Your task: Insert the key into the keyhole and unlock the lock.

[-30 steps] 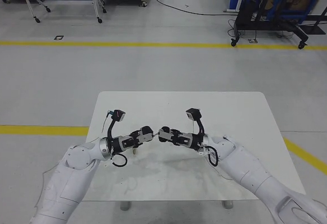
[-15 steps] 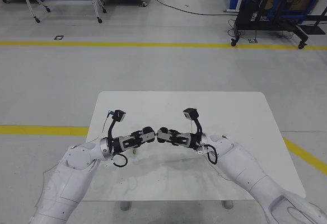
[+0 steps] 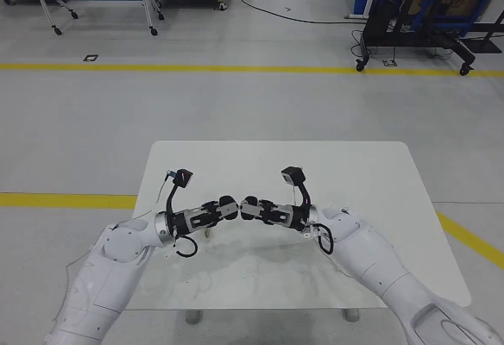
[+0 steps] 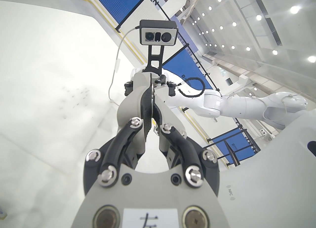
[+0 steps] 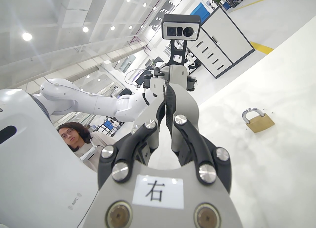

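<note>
A brass padlock [image 5: 258, 121] with a silver shackle lies flat on the white table [image 3: 364, 172], off to one side of my right gripper [image 5: 166, 88]. It is apart from both grippers. Both arms meet tip to tip above the middle of the table. My left gripper [image 3: 233, 205] faces my right gripper [image 3: 245, 207], and the tips touch or nearly touch. In the left wrist view my left gripper [image 4: 151, 90] is shut, with a thin metal edge between its pads that looks like the key. My right gripper's pads are pressed together, and I see nothing between them.
The tabletop around the arms is bare white, with free room toward the far edge and the right side. Yellow floor lines run past the table. Carts and racks stand far off on the floor.
My right gripper has moved slightly left, closing the small gap to my left gripper. My left arm has hardly moved.
</note>
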`<state>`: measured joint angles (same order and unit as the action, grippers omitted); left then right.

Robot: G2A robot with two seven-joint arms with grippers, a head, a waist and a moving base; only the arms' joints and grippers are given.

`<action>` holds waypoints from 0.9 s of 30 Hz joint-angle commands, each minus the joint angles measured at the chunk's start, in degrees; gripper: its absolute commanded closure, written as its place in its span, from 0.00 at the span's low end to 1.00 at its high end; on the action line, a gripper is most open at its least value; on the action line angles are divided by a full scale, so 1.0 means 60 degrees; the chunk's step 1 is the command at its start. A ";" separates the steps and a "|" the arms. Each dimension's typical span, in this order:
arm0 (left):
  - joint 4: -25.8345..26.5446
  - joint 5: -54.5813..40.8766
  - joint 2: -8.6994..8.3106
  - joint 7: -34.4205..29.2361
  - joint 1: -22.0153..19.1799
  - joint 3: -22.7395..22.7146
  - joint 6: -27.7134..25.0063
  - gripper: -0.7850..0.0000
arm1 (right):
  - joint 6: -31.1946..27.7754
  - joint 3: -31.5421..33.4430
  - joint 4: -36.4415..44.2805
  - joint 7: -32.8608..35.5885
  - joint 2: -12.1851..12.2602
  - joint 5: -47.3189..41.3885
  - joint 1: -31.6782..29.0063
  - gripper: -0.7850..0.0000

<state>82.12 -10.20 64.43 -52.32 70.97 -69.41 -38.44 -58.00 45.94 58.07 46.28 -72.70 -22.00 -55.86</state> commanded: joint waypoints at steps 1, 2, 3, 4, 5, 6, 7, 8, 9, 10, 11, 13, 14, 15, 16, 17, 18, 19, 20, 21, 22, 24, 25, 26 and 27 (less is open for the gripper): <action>0.0029 0.0019 -0.0014 0.0046 0.0020 -0.0013 -0.0025 1.00 | 0.0000 0.0028 0.0031 0.0000 0.0005 0.0055 -0.0026 1.00; 0.0046 0.0024 -0.0021 0.0053 0.0029 -0.0016 -0.0032 1.00 | 0.0000 0.0044 0.0043 0.0000 0.0007 0.0070 -0.0037 1.00; 0.0064 0.0030 -0.0028 0.0060 0.0041 -0.0017 -0.0041 1.00 | 0.0000 0.0068 0.0054 0.0000 0.0010 0.0092 -0.0044 1.00; 0.0088 0.0030 -0.0034 0.0063 0.0054 -0.0013 -0.0057 1.00 | 0.0000 0.0088 0.0068 0.0000 0.0011 0.0104 -0.0056 1.00; 0.0101 0.0041 -0.0041 0.0056 0.0066 -0.0007 -0.0065 1.00 | 0.0000 0.0104 0.0080 0.0000 0.0012 0.0116 -0.0068 1.00; 0.0115 0.0030 -0.0047 0.0055 0.0077 0.0000 -0.0071 1.00 | 0.0000 0.0123 0.0092 0.0000 0.0011 0.0116 -0.0077 1.00; 0.0129 0.0009 -0.0052 0.0046 0.0085 0.0010 -0.0081 1.00 | 0.0000 0.0137 0.0104 0.0000 0.0011 0.0121 -0.0085 1.00; 0.0130 -0.0031 -0.0056 0.0049 0.0092 0.0016 -0.0075 1.00 | 0.0000 0.0146 0.0114 0.0000 0.0009 0.0128 -0.0092 1.00; 0.0133 -0.0043 -0.0062 0.0044 0.0092 0.0018 -0.0073 0.89 | 0.0000 0.0154 0.0122 0.0000 0.0008 0.0135 -0.0096 1.00; 0.0140 -0.0063 -0.0068 0.0034 0.0094 0.0024 -0.0078 0.86 | 0.0000 0.0159 0.0130 0.0000 0.0005 0.0140 -0.0099 1.00; 0.0141 -0.0087 -0.0073 0.0041 0.0096 0.0024 -0.0084 0.88 | 0.0000 0.0160 0.0146 0.0000 0.0002 0.0134 -0.0105 1.00; 0.0153 -0.0095 -0.0085 0.0041 0.0097 0.0025 -0.0098 1.00 | 0.0000 0.0154 0.0154 0.0000 -0.0003 0.0149 -0.0107 1.00; 0.0156 -0.0095 -0.0091 0.0044 0.0100 0.0025 -0.0106 1.00 | 0.0000 0.0153 0.0154 0.0000 -0.0005 0.0151 -0.0105 1.00; 0.0161 -0.0098 -0.0097 0.0047 0.0103 0.0027 -0.0107 1.00 | 0.0000 0.0153 0.0151 0.0000 -0.0007 0.0152 -0.0103 1.00; 0.0166 -0.0101 -0.0103 0.0050 0.0107 0.0028 -0.0108 0.89 | 0.0000 0.0157 0.0145 0.0000 -0.0008 0.0154 -0.0102 1.00; 0.0172 -0.0104 -0.0108 0.0054 0.0109 0.0030 -0.0107 0.74 | 0.0000 0.0165 0.0143 0.0000 -0.0011 0.0153 -0.0102 1.00; 0.0177 -0.0101 -0.0114 0.0052 0.0110 0.0034 -0.0104 0.70 | 0.0000 0.0168 0.0143 0.0000 -0.0014 0.0156 -0.0104 1.00; 0.0182 -0.0097 -0.0120 0.0048 0.0109 0.0038 -0.0099 0.70 | 0.0000 0.0171 0.0148 0.0000 -0.0017 0.0156 -0.0106 1.00; 0.0189 -0.0112 -0.0124 0.0042 0.0111 0.0047 -0.0103 0.71 | 0.0000 0.0171 0.0154 0.0000 -0.0020 0.0152 -0.0108 1.00; 0.0192 -0.0104 -0.0130 0.0032 0.0111 0.0056 -0.0101 0.78 | 0.0000 0.0172 0.0156 0.0000 -0.0022 0.0153 -0.0108 1.00; 0.0191 -0.0104 -0.0134 0.0037 0.0111 0.0062 -0.0099 0.89 | 0.0000 0.0171 0.0163 0.0000 -0.0025 0.0147 -0.0109 1.00; 0.0196 -0.0075 -0.0142 0.0053 0.0111 0.0080 -0.0092 1.00 | 0.0000 0.0163 0.0171 0.0001 -0.0029 0.0139 -0.0112 1.00; 0.0198 -0.0060 -0.0147 0.0053 0.0109 0.0091 -0.0090 1.00 | 0.0000 0.0155 0.0170 0.0001 -0.0030 0.0144 -0.0110 1.00; 0.0198 -0.0056 -0.0151 0.0062 0.0107 0.0099 -0.0089 1.00 | 0.0000 0.0150 0.0172 0.0001 -0.0030 0.0138 -0.0108 1.00; 0.0194 -0.0045 -0.0155 0.0069 0.0104 0.0106 -0.0087 1.00 | 0.0000 0.0144 0.0174 0.0001 -0.0031 0.0129 -0.0108 1.00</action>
<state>83.31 -10.54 63.53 -51.95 71.62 -68.82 -38.97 -58.00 46.83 59.11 46.28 -72.88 -21.17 -56.51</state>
